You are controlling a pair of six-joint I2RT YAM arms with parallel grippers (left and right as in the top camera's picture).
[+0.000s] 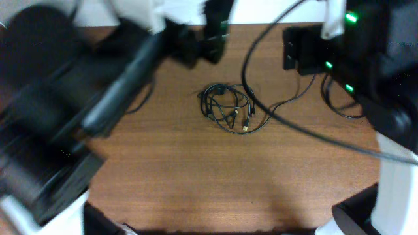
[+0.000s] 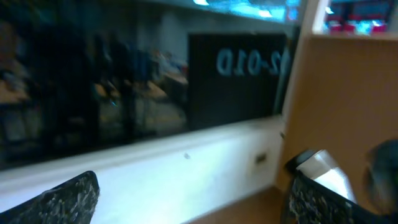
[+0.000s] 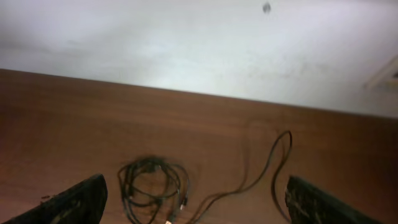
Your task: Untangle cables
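The cables lie as a small coiled black bundle with gold-tipped plugs in the middle of the wooden table. One thin strand runs right from it. In the right wrist view the bundle lies low and left between the fingers, with the strand looping to the right. My right gripper is open and empty; from overhead it is at the far right, apart from the bundle. My left gripper is open and empty, facing the wall; from overhead its fingers are out of view.
A thick black arm cable arcs over the table from the back to the right edge, passing the bundle's right side. The blurred left arm covers the table's left part. A white wall borders the back edge.
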